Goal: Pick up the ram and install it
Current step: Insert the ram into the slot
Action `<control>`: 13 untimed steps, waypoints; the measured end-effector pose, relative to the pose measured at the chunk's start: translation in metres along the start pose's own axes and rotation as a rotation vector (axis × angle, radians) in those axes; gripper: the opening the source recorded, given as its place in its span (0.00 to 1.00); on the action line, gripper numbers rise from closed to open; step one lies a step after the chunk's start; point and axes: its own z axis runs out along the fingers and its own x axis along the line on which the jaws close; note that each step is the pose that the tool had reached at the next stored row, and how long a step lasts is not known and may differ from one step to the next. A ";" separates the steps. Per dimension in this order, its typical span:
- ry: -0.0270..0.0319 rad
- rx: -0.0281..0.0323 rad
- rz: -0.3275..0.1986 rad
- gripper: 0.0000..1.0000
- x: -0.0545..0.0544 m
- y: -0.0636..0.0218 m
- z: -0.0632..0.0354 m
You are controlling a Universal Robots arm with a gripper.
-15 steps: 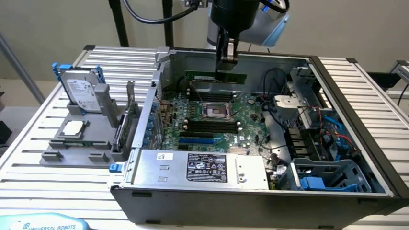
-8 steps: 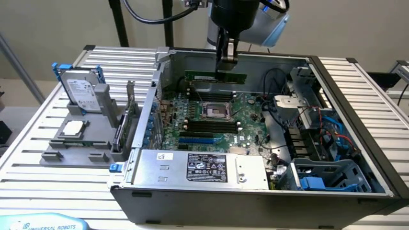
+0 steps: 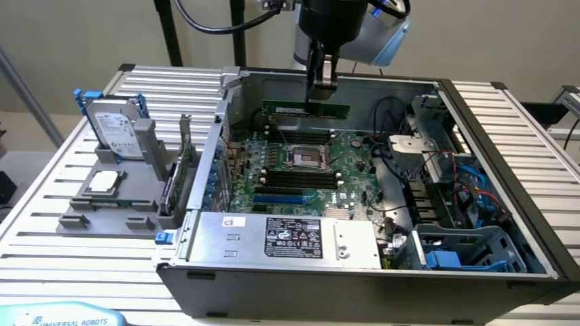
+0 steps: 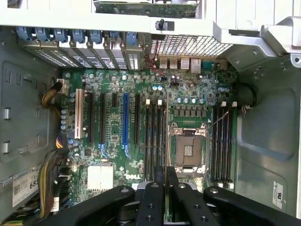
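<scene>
Gripper (image 3: 322,95) around long, thin green ram (image 3: 285,109)

Grey sheet-metal computer case (image 3: 363,88) is showing a dull, smooth finish — thin green circuit-board ram stick (image 3: 285,108) is looking smooth, lightly glossy.

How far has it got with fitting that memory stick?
Pickup looks done: the jaws are shut on the ram, holding it above the open computer case. Not installed yet: the stick hangs clear of the motherboard, and its black memory slots look empty.
</scene>
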 end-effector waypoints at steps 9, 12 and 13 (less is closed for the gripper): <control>-0.0002 0.0002 0.004 0.14 0.000 -0.0001 0.0034; -0.0007 0.0008 0.013 0.14 0.001 -0.0004 0.0089; -0.0009 0.0009 0.015 0.14 0.001 -0.0005 0.0107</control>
